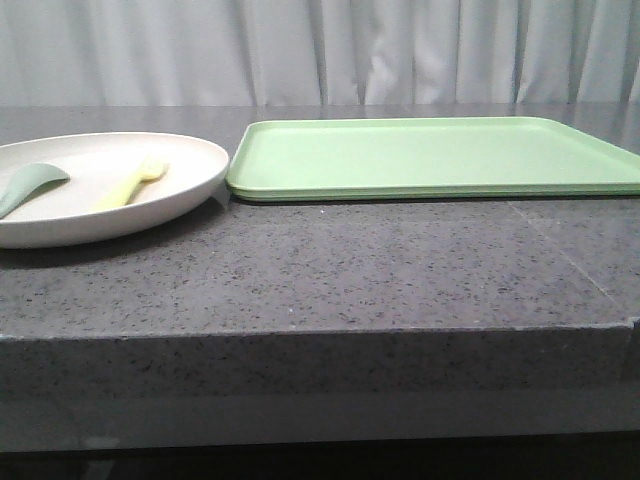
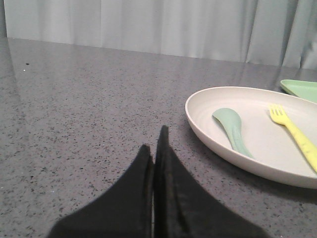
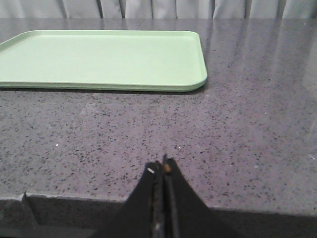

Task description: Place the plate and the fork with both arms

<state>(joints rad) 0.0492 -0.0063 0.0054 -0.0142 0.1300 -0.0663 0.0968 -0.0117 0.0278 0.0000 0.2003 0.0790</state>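
The cream plate point(image 1: 150, 205) sits at the left of the dark speckled counter, its rim next to the tray. In it lie the pale-yellow fork point(image 1: 132, 183) and a grey-green spoon point(image 1: 30, 185). The left wrist view shows the plate point(image 2: 218, 144) with the fork point(image 2: 297, 136) and the spoon point(image 2: 232, 128) in it. My left gripper point(image 2: 154, 141) is shut and empty, low over the counter, short of the plate's rim. My right gripper point(image 3: 163, 166) is shut and empty near the counter's front edge, well short of the tray. Neither gripper shows in the front view.
A flat light-green tray point(image 1: 430, 155) lies at the middle and right of the counter, also in the right wrist view point(image 3: 99, 59). A white curtain hangs behind. The counter's front edge point(image 1: 320, 335) runs across the front view.
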